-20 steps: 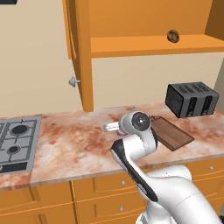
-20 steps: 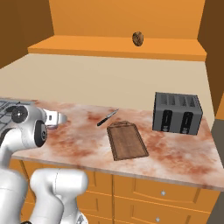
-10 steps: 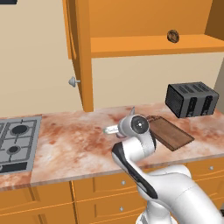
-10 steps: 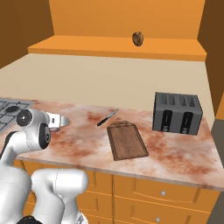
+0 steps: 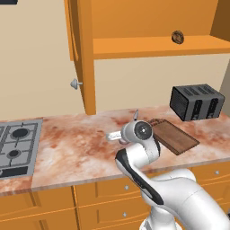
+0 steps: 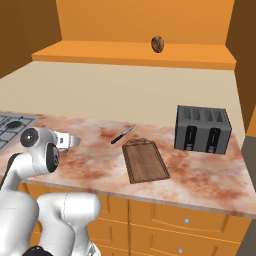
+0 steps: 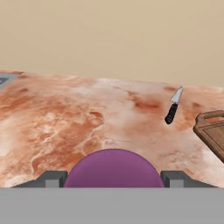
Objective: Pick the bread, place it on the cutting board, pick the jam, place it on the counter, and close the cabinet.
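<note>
The purple jam (image 7: 113,168) sits between my fingertips (image 7: 51,179) in the hand view, and my gripper (image 7: 113,180) is shut on it low over the marbled counter (image 7: 65,118). In the base views my hand (image 5: 113,135) (image 6: 68,141) hovers over the counter's (image 5: 76,152) middle, left of the dark cutting board (image 5: 174,136) (image 6: 145,160) (image 7: 213,131). The board is bare. The bread (image 5: 178,37) (image 6: 158,44) rests on the shelf of the open cabinet (image 5: 148,45), whose door (image 5: 81,54) stands swung out with its silver knob (image 5: 76,83) showing.
A black toaster (image 5: 196,102) (image 6: 202,128) stands right of the board. A black-handled knife (image 7: 172,111) (image 6: 122,135) lies on the counter by the board's handle end. The grey gas hob (image 5: 15,143) (image 6: 12,124) is at the left.
My hand has sunk slightly toward the counter with the jam in it. The bread, board and cabinet door have not moved.
</note>
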